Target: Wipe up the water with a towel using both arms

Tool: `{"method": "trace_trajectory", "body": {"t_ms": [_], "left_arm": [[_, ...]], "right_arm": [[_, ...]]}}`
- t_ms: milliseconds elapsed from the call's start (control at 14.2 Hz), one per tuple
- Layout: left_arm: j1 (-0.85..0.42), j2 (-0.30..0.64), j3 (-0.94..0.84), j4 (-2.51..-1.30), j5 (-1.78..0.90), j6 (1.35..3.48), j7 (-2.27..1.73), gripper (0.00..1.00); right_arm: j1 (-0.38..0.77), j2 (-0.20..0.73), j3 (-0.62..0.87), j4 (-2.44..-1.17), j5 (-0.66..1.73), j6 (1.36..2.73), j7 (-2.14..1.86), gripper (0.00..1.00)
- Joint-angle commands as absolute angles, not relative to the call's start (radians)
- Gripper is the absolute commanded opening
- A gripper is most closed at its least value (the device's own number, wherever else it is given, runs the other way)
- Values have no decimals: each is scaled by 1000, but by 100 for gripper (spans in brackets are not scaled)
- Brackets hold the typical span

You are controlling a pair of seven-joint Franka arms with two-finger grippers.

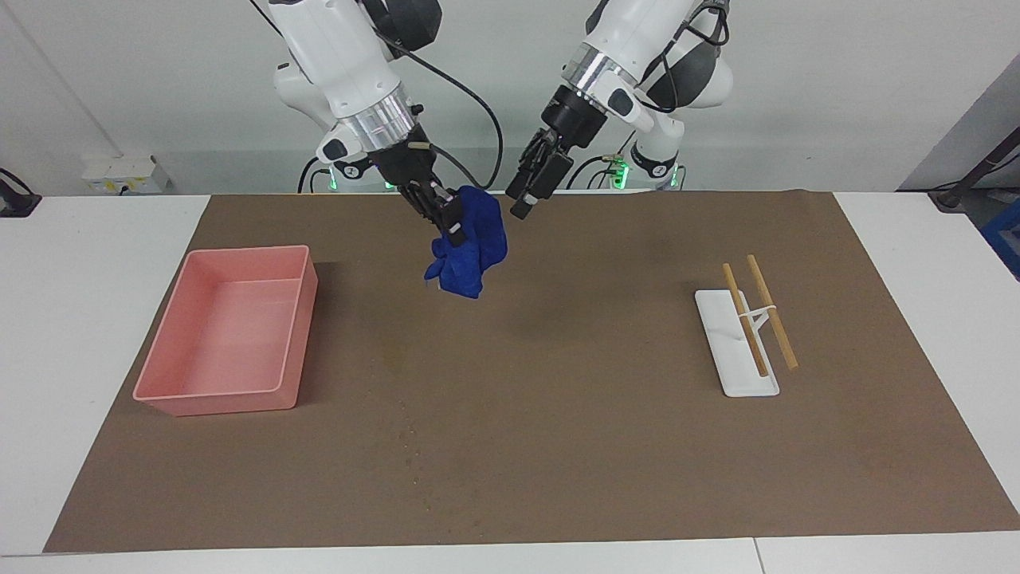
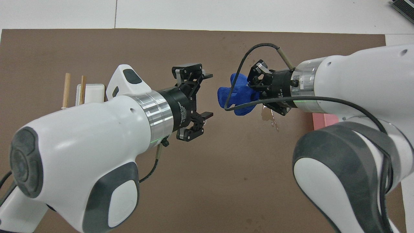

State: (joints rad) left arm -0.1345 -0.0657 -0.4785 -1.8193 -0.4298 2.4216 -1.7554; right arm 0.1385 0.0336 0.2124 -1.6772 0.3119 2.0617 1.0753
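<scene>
The towel (image 1: 470, 247), a lumpy royal-blue wad, hangs in the air from the right gripper (image 1: 446, 219), whose fingers (image 1: 453, 229) are clenched on its upper edge; most of the cloth droops below and beside the fingertips, clear of the brown mat (image 1: 558, 446) that covers the table (image 1: 72, 319). In the overhead view the wad (image 2: 237, 95) bulges out from between these fingers toward the left gripper (image 2: 202, 97).

The left gripper hovers just beside the towel without touching it. Its fingers (image 2: 207, 76) are spread wide, released and holding nothing, and their tips point at the cloth across a small gap. In the facing view this gripper (image 1: 527, 191) slants down toward the towel's upper corner.

The water (image 2: 270, 116) shows in the overhead view as a small wet patch with a few specks on the mat, below the right gripper's fingers. In the facing view it is only a faint stain (image 1: 394, 359) on the mat below the hanging towel.

A pink tub (image 1: 227, 331) sits on the mat toward the right arm's end of the table, well apart from both sets of fingers. A white tray (image 1: 733, 351) bearing two wooden sticks (image 1: 769, 311) lies toward the left arm's end, also well apart from them.
</scene>
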Motion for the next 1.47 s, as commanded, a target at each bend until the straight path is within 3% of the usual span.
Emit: {"method": "trace_trajectory", "body": {"t_ms": [0,351,702,912,1193,1263,1404], "left_arm": [[-49,-75,-477,-1815,-413,2338,-1521,100],[95,-80,-471,-1816,-397,2218,-963,100],[121,-94,-413,-1799,-86,1941,-629,100],[124,-87,-309,-1728,-86,1762,-253,100],[219,-38,-290,-1590,-81,1602,-22,100],[191,-23,-257,-1554,-71,1557,33,100],[-7,-12,-39,-1531,-29,1526,67,100]], "right_arm": [[86,63,219,-1695,278,2144,956,0],[46,234,219,-1695,116,2346,741,0],[45,394,219,-1719,-23,2540,713,0],[31,391,218,-1851,-57,2612,710,0],[28,334,216,-1974,-60,2586,709,0],[28,319,216,-1995,-60,2564,713,0],[31,295,218,-2029,-60,2492,721,0]]}}
